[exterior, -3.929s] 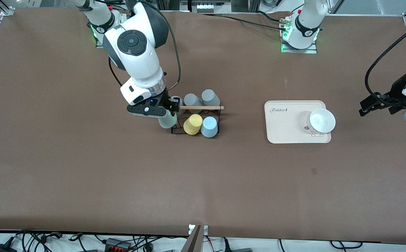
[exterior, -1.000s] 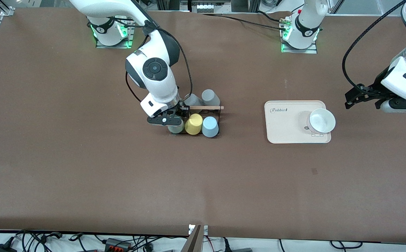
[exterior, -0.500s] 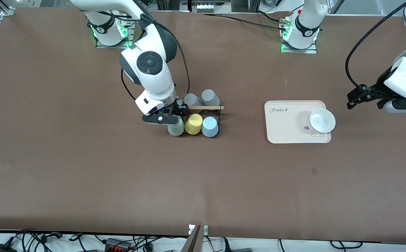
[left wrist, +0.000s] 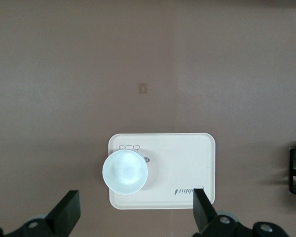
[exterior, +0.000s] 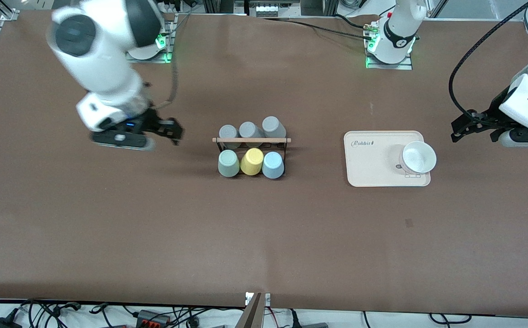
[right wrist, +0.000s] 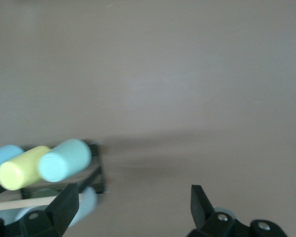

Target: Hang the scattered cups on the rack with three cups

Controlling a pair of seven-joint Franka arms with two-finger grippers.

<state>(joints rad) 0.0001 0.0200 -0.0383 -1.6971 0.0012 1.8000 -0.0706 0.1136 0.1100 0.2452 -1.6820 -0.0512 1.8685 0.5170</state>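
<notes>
Rack of black wire with a wooden rod stands mid-table, bare brown table open around it. The right gripper hangs over bare table toward the right arm's end, fingers spread and empty, well apart from the rack. On the rack's nearer row sit the sage green cup, a yellow cup and the light blue cup; three grey cups fill the farther row. A beige tray carries a white bowl. The left gripper waits spread over bare table near the tray.
</notes>
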